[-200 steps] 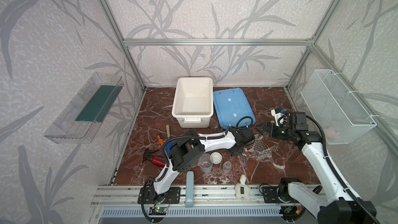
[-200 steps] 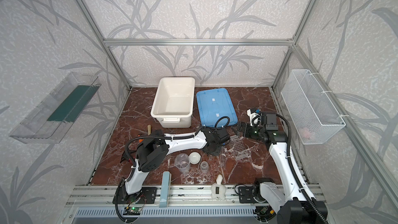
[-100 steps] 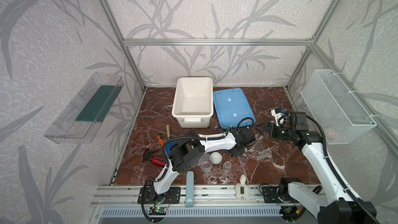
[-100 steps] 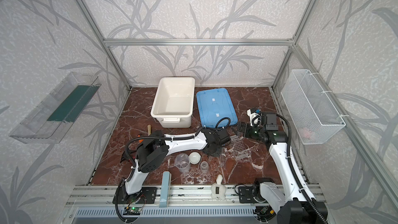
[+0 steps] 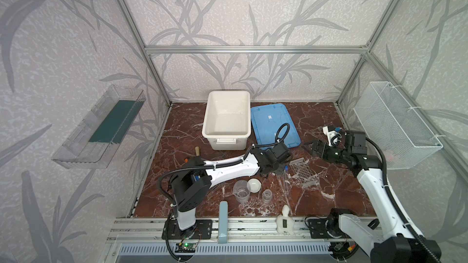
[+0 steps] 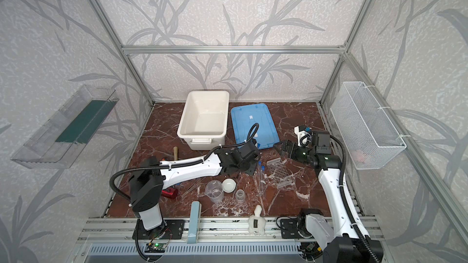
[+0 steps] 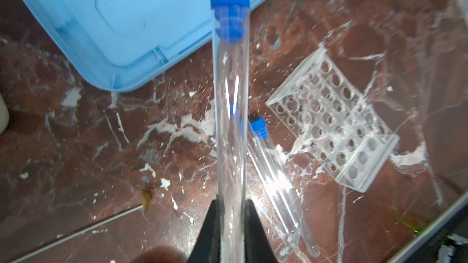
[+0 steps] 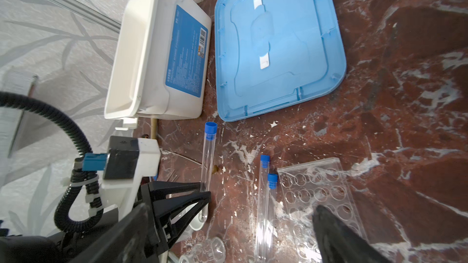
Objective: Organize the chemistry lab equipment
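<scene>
**Item, held:** blue-capped clear test tube (image 7: 230,97); clamped near its rounded closed end by the left gripper (image 7: 231,208), whose jaws are drawn in tight on the glass; the capped end is pointed away from the fingers, toward the flat blue plastic lid (image 7: 121,21); the tube is judged to be raised off the red marble tabletop (image 7: 76,148), though this cannot be confirmed

**Items, loose:** two further blue-capped clear test tubes (image 8: 263,198); laid side by side on the tabletop, just beside the clear perforated rack (image 7: 334,127)

**Item, idle:** right gripper (image 5: 310,148); jaws spread wide, nothing held; poised near the rack

**Items, untouched:** clear spouted measuring beaker (image 5: 241,191), small white round dish (image 5: 254,185) and smaller clear cup (image 5: 266,196); grouped toward the front of the table

**Step in hand, as judged:** the held tube is to be seated in the rack

**Handling notes:**
- The tube should be turned upright, rounded end down, and centred over one hole before it is lowered
- Because the grip sits near the end that must enter first, only a shallow insertion can be expected, so the tube may need to be passed to the idle gripper or regrasped nearer the cap
- The light rack is likely to slide if it is nudged, so it should be steadied
- The loose tubes should be kept clear of the descent
</scene>
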Tool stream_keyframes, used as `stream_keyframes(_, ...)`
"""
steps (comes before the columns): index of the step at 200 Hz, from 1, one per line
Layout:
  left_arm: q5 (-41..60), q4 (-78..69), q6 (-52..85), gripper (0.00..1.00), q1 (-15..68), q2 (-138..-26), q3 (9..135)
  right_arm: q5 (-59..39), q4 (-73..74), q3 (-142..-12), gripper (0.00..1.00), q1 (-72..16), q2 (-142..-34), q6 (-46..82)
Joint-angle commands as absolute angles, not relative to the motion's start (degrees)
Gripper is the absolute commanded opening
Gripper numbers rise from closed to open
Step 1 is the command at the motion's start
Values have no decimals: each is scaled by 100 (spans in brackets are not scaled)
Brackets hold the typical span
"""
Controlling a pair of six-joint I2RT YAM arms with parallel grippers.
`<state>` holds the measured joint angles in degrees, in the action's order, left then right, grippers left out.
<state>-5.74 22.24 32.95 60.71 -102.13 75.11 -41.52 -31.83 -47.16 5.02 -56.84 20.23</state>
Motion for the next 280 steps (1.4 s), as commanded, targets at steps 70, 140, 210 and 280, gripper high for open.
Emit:
stream_keyframes(70,177,-149,2417,14,6005,-9155,6258,-3735,-2519,-5378,87,-939,-6186,2350)
stream_keyframes(140,178,-336,2476,14,6003,-8952,5946,-3412,-2253,-5445,59,-1389,-6779,2435)
stream_keyframes(210,285,-255,2565,14,6007,-9094,6046,-3432,-1945,-5221,30,-1406,-6837,2566)
stream_keyframes(280,284,-158,2614,17,6003,-9212,6168,-3509,-1977,-5130,15,-1411,-6745,2603)
